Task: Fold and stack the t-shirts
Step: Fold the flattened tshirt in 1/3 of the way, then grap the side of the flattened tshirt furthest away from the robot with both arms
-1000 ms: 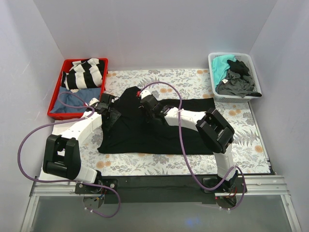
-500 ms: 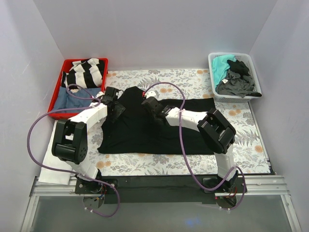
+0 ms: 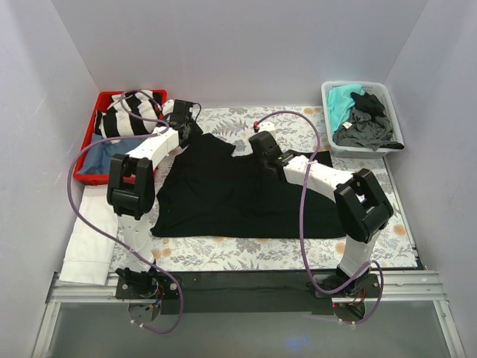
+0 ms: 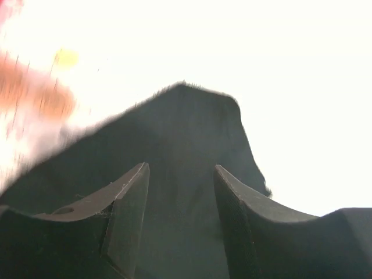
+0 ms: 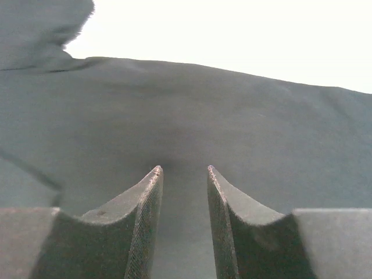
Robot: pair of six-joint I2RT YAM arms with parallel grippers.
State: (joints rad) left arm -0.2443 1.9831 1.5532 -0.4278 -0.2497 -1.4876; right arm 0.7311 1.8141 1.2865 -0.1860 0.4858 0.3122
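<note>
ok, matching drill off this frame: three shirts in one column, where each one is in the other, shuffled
Things:
1. black t-shirt
2. striped shirt
3. teal t-shirt

Places:
A. in the white basket, far right
B. spread on the table, between the two arms
C. in the red bin, far left

Pairs: 1-B, 2-C, 3-A
</note>
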